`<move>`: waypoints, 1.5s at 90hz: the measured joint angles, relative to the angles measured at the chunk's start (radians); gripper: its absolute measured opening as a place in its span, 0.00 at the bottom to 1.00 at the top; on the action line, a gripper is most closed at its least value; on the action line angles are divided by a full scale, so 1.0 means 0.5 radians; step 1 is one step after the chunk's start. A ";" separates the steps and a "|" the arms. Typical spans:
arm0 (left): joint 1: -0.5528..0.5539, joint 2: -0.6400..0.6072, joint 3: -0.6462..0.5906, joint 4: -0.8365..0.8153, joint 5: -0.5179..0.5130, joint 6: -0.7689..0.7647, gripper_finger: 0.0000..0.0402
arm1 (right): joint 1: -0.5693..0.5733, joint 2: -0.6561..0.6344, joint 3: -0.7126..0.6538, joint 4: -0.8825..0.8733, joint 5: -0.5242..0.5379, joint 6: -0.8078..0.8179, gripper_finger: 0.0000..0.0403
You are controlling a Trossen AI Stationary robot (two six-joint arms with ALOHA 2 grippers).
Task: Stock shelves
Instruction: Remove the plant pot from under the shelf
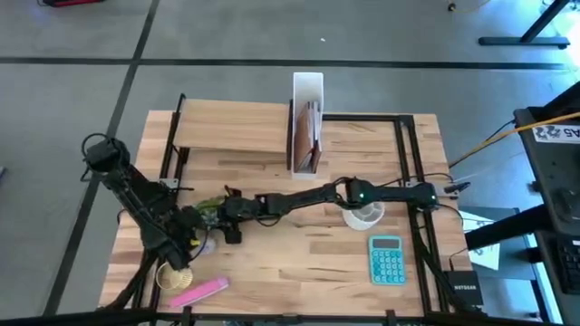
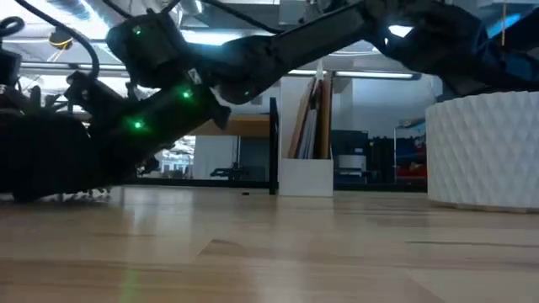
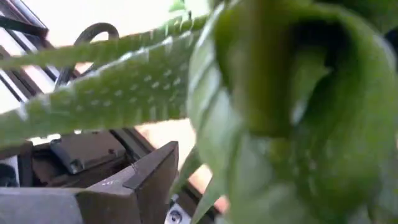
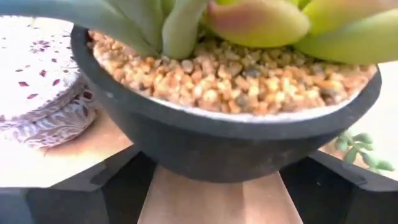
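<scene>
Right tool (image 4: pixel 214 186) stands open around a black plant pot (image 4: pixel 224 140) near the table's (image 1: pixel 299 254) left front; the left tool's (image 1: pixel 201 220) state is hidden behind leaves (image 3: pixel 261 112).

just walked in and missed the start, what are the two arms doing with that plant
Both arms meet at the table's front left around a small succulent in a dark pot. The right claw has reached across the table, and the pot sits between its fingers, though whether they grip it can't be seen. The left claw is right against the leaves. The wooden shelf and the white file box stand at the back; the plant isn't on them yet. A teal calculator waits at the front right.
</scene>
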 joint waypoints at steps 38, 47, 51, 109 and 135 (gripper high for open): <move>-0.065 0.000 0.116 -0.249 0.339 -0.244 0.59 | 0.002 -0.042 0.015 -0.477 0.006 0.026 0.76; -0.093 -0.001 0.193 -0.367 0.335 -0.299 0.59 | 0.002 -0.080 0.013 -0.593 0.007 0.012 0.76; -0.109 -0.003 0.229 -0.413 0.333 -0.326 0.59 | 0.002 -0.110 0.008 -0.649 0.007 0.010 0.76; -0.221 -0.003 0.600 -0.555 -0.005 -0.671 0.59 | 0.003 -0.312 -0.009 -1.424 -0.008 -0.277 0.76; -0.244 -0.002 0.890 -0.481 -0.529 -0.574 0.59 | 0.002 -0.276 -0.012 -0.557 -0.125 -0.105 0.59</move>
